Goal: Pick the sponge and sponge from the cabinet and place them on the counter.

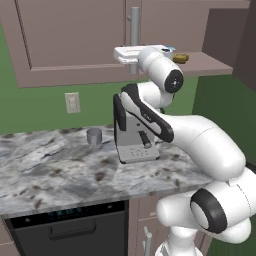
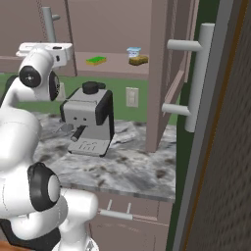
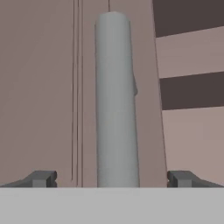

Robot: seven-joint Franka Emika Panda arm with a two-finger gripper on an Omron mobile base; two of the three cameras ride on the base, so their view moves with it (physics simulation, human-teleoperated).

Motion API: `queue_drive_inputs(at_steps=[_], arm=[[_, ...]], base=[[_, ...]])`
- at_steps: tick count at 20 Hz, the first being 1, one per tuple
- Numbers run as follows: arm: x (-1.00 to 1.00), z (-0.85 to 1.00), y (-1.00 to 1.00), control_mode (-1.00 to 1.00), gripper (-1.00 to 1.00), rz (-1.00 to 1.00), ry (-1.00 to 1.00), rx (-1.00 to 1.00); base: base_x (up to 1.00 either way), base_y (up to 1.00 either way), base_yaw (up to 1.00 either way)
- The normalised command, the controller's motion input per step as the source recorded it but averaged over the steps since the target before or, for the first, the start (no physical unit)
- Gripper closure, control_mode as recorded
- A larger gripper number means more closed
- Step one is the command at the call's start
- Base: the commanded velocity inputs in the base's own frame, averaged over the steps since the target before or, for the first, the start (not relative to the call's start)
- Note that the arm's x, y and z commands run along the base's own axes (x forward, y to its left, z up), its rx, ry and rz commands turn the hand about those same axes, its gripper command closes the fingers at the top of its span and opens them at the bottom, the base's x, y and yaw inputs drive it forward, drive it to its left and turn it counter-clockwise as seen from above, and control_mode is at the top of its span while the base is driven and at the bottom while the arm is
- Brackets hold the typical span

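The cabinet (image 1: 75,40) hangs above the counter (image 1: 60,170); its right half stands open. On its shelf lie a green-and-yellow sponge (image 2: 96,61) and a tan-brown sponge (image 2: 138,60), the tan sponge (image 1: 180,58) also showing just right of my wrist. My gripper (image 3: 113,178) is open, raised to shelf height at the closed left door. Its two fingertips (image 3: 41,178) stand either side of that door's grey bar handle (image 3: 116,100) without touching it. From the base cameras my gripper (image 1: 131,59) (image 2: 46,48) sits left of both sponges and holds nothing.
A small white cup (image 2: 133,51) stands on the shelf between the sponges. A coffee machine (image 1: 132,131) and a grey cup (image 1: 94,136) sit on the counter below my arm. The open cabinet door (image 2: 162,73) with its bar handle (image 2: 196,78) juts out on the right.
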Motion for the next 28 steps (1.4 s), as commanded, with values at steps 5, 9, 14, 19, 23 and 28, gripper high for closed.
queue_drive_inputs(at_steps=[5,9,14,19,23,28], arm=[[0.24,0.00,0.07,-1.00,-1.00,0.00,0.00,0.00],[0.26,-0.01,0.09,-1.00,-1.00,0.00,0.00,0.00],[0.26,0.00,0.08,-1.00,-1.00,0.00,0.00,0.00],[0.24,0.00,0.08,-1.00,-1.00,0.00,0.00,0.00],[0.23,0.00,0.11,-1.00,1.00,0.00,0.00,0.00],[0.15,0.00,0.13,-1.00,1.00,-0.01,0.01,0.00]], base=[[0.00,0.00,0.00],[0.00,0.00,0.00],[0.00,0.00,0.00],[0.00,0.00,0.00],[0.00,0.00,0.00],[0.00,0.00,0.00]])
